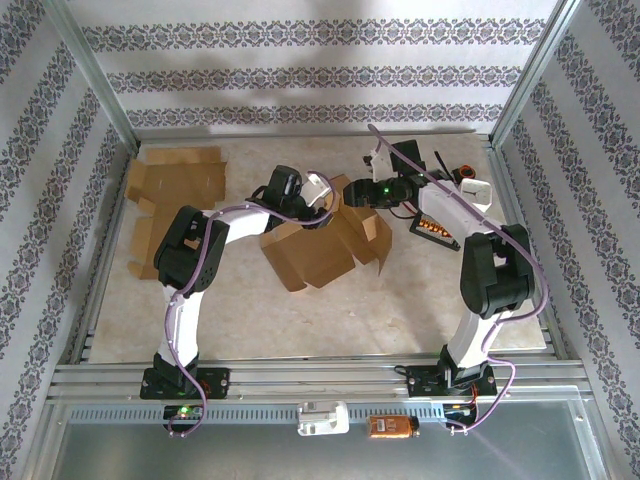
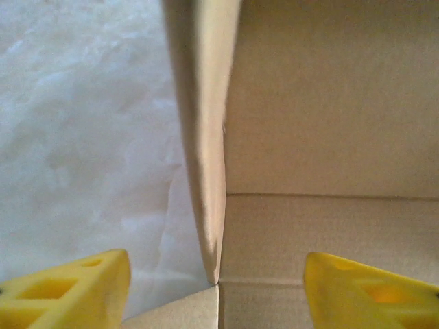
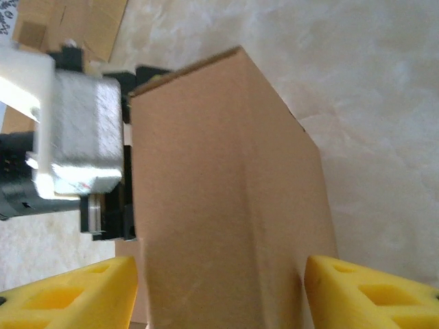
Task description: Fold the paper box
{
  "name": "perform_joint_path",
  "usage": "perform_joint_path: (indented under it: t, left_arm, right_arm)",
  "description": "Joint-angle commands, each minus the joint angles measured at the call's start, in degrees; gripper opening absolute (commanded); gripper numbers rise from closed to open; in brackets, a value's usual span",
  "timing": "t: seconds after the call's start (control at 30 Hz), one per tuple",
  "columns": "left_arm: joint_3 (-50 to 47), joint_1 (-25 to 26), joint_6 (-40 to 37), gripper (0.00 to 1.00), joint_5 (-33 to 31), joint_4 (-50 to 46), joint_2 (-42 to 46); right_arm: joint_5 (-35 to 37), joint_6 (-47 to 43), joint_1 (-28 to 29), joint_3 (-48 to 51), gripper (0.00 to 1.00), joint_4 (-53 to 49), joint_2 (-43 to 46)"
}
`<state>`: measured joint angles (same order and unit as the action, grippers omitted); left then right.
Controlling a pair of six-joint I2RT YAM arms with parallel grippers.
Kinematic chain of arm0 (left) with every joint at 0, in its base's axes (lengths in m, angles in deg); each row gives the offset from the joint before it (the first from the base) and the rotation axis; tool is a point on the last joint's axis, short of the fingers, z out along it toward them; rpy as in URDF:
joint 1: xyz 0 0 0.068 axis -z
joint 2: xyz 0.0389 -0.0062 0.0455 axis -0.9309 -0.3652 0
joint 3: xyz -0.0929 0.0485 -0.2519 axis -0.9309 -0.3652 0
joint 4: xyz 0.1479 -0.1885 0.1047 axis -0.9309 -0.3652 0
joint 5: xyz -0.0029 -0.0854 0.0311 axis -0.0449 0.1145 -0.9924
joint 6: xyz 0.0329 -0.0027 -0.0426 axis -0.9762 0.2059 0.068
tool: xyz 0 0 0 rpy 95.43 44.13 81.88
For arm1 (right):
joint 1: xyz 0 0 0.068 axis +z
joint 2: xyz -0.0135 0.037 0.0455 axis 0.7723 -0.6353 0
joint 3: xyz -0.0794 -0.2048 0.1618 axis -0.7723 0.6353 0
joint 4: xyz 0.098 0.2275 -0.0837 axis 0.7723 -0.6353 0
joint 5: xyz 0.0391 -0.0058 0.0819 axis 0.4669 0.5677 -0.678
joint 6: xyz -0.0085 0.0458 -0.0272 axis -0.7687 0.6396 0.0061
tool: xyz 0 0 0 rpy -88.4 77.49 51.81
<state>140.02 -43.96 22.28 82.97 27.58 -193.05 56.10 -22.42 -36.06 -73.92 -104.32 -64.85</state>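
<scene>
The paper box (image 1: pixel 318 248) is brown cardboard, half-formed with flaps splayed, in the middle of the table. Both grippers meet above its far side. My left gripper (image 1: pixel 322 203) is open. In the left wrist view its yellow fingers (image 2: pixel 82 288) stand wide apart, with an upright flap edge (image 2: pixel 209 171) between them and an inner box panel (image 2: pixel 329 226) to the right; neither finger touches the card. My right gripper (image 1: pixel 358 192) is open too. In the right wrist view a broad flap (image 3: pixel 226 205) faces it between and beyond the fingertips (image 3: pixel 357 291).
Flat cardboard sheets (image 1: pixel 170 195) lie at the far left of the table. A dark tray with orange pieces (image 1: pixel 437 228) sits right of the box beside the right arm. The left gripper's grey and white body (image 3: pixel 75 137) is close to the flap's left edge.
</scene>
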Motion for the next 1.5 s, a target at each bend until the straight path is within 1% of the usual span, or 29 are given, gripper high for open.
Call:
perform_joint_path:
  t: [0.0, 0.03, 0.17, 0.27, 0.33, 0.4, 0.47, 0.53, 0.6, 0.67, 0.77, 0.83, 0.9, 1.0, 1.13, 1.17, 1.2, 1.23, 1.33, 1.37, 1.43, 1.47]
  left_arm:
    - [3.45, -1.38, 0.49, 0.76, 2.64, 0.77, -0.41]
    - [3.99, -1.58, 0.27, 0.79, 3.59, 1.05, -0.73]
    - [6.96, -1.97, -0.4, 0.79, 7.92, 1.24, -2.2]
    - [9.91, -2.02, -0.43, 0.74, 9.24, -0.04, -4.15]
    - [11.63, -2.03, -0.11, 0.67, 9.53, -0.91, -5.38]
    - [12.62, -2.03, 0.65, 0.58, 9.97, -0.77, -6.29]
    - [13.17, -2.01, 1.67, 0.44, 9.85, -0.42, -6.81]
    - [13.38, -1.9, 2.68, 0.27, 9.05, 0.01, -6.79]
    - [12.45, -1.53, 3.46, 0.18, 6.3, 0.88, -6.13]
    - [10.66, -1.0, 4.03, 0.15, 1.95, 1.96, -4.51]
    - [7.32, -0.61, 6.95, 0.09, -8.4, 3.39, -1.43]
    - [3.57, -0.67, 9.75, 0.07, -16.98, 5.98, 1.02]
    - [-0.63, -0.46, 12.33, 0.06, -26.84, 7.48, 4.16]
    - [-5.01, 0.21, 16.78, 0.06, -39.51, 5.78, 7.9]
    - [-10.87, 2.69, 25.6, 0.07, -49.85, 5.36, 12.17]
    - [-11.65, 3.64, 27.56, 0.09, -51.32, 5.12, 12.96]
    - [-12.45, 4.99, 29.51, 0.13, -53.7, 5.03, 13.85]
    - [-13.17, 6.27, 31.0, 0.17, -54.93, 5.31, 14.55]
    - [-16.44, 9.19, 31.64, 0.27, -54.8, 9.52, 16.96]
    - [-17.75, 9.83, 31.25, 0.32, -54.33, 10.94, 18.05]
    - [-20.87, 10.27, 32.01, 0.45, -52.88, 11.86, 21.42]
    - [-22.13, 10.27, 32.68, 0.49, -52.19, 11.5, 23.21]
  right_arm:
    - [-2.15, -3.41, 0.4, -2.91, 0.64, -2.36, -1.38]
    - [-2.38, -3.8, 0.38, -3.28, 0.64, -2.71, -1.56]
    - [-2.98, -4.89, 0.51, -4.24, 0.64, -3.44, -1.6]
    - [-3.04, -4.84, 0.4, -4.81, 0.65, -3.47, -1.42]
    - [-3.39, -4.68, 0.5, -5.25, 0.65, -3.33, -1.32]
    - [-3.7, -4.6, 0.57, -5.97, 0.65, -3.49, -1.3]
    - [-3.53, -4.57, 0.54, -6.53, 0.65, -3.72, -1.08]
    - [-1.78, -3.45, 0.58, -7.01, 0.66, -3.63, -0.12]
    - [2.34, -0.96, 0.62, -7.39, 0.68, -3.46, 1.92]
    - [8.29, 3.1, 0.76, -7.54, 0.7, -3.69, 4.96]
    - [16.04, 9.86, 0.79, -5.69, 0.72, -3.27, 10.53]
    - [19.98, 14.34, 0.92, -3.72, 0.72, -3.14, 14.12]
    - [23.14, 18.5, 1.29, -1.24, 0.72, -3.36, 17.79]
    - [29.79, 23.74, 2.88, 0.19, 0.71, -7.33, 21.69]
    - [35.02, 27.99, 5.15, 0.07, 0.71, -12.8, 24.06]
    - [35.88, 28.72, 5.48, -0.35, 0.71, -14.15, 24.25]
    - [36.32, 29.24, 5.73, -0.9, 0.71, -15.4, 24.19]
    - [36.21, 29.36, 5.84, -1.36, 0.71, -16.22, 24.12]
    - [33.85, 28.61, 6.18, -1.22, 0.72, -15.22, 23.84]
    - [33.31, 28.58, 6.35, -1.38, 0.72, -15.27, 23.58]
    - [31.99, 27.89, 6.99, -1.87, 0.71, -15.24, 23.17]
    - [31.71, 27.87, 7.4, -2.0, 0.71, -15.24, 22.95]
